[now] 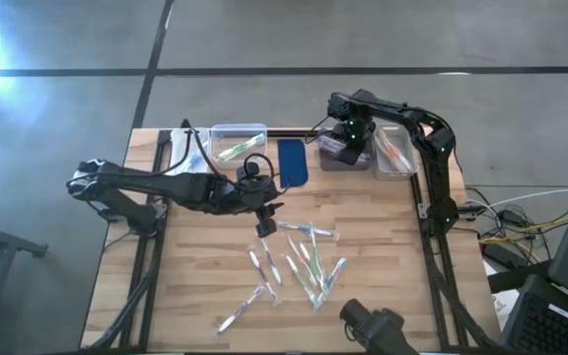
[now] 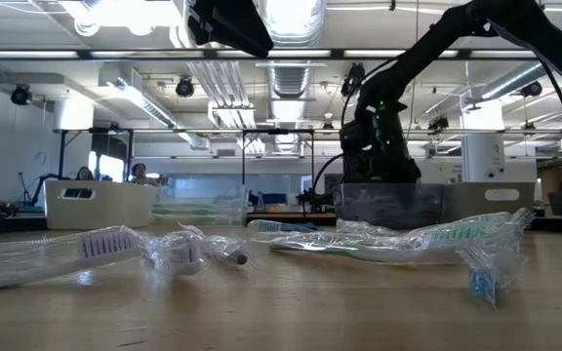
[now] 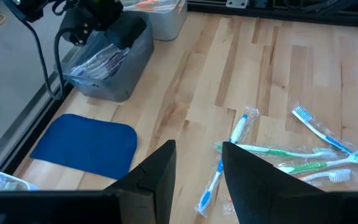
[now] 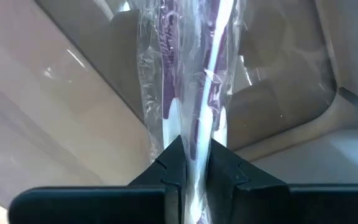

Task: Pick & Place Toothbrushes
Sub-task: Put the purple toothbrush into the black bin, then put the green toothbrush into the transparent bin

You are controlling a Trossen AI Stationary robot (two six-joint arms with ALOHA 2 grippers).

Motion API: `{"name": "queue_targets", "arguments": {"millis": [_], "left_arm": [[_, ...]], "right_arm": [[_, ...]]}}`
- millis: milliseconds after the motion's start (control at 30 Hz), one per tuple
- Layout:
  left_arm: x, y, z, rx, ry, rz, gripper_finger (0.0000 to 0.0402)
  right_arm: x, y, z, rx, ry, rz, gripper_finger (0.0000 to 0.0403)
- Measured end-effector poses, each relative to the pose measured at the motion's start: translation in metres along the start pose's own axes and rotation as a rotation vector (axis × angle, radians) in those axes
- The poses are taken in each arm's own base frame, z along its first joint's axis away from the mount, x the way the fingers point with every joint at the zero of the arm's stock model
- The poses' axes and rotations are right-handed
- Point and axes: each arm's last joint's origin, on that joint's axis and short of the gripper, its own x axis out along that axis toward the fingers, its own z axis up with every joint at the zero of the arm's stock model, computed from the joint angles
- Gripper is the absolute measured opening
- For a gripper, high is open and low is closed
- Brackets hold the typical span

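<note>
- The wooden surface (image 1: 195,296) carries everything, with bins lined up along its far edge and a loose scatter of toothbrushes in the middle and near part.
- The left arm (image 1: 156,185) reaches in from the left side across the surface; the right arm (image 1: 432,148) bends in from the right side toward the far edge.
- A grey bin (image 1: 347,156) stands at the far edge under the right arm, with a clear bin (image 1: 394,153) holding orange-accented brushes just to its right, and another clear bin (image 1: 237,141) with green-accented brushes further left.
- A dark blue pad (image 1: 292,163) lies flat between the left clear bin and the grey bin.
- The right gripper (image 4: 192,163) hangs over the grey bin, its fingers clenched on a wrapped purple toothbrush (image 4: 207,68) that hangs down toward the bin's inside.
- The left gripper (image 1: 266,225) hovers over the middle of the surface, just at the far edge of the scatter; its fingers (image 3: 160,180) stand apart with nothing between them.
- The scattered toothbrushes (image 1: 299,264) lie flat in clear wrappers, blue and green ones among them, some crossing each other; a blue one (image 3: 225,155) lies just ahead of the left fingers.
</note>
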Motion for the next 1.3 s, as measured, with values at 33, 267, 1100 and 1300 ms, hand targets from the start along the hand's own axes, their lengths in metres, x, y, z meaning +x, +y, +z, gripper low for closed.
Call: {"name": "queue_targets", "arguments": {"millis": [33,267,1100,1300], "left_arm": [[0.0,0.0,0.0,0.0,0.0,0.0,0.0135],[0.0,0.0,0.0,0.003,0.0,0.0,0.0135],[0.0,0.0,0.0,0.007,0.0,0.0,0.0135],[0.0,0.0,0.0,0.007,0.0,0.0,0.0135]], "right_arm": [[0.0,0.0,0.0,0.0,0.0,0.0,0.0044],[-0.009,0.0,-0.003,0.0,-0.028,-0.009,0.0125],[-0.146,0.048,-0.094,0.135,-0.452,-0.092,0.0142],[-0.172,0.088,-0.132,0.138,-0.582,-0.054,0.0102]]}}
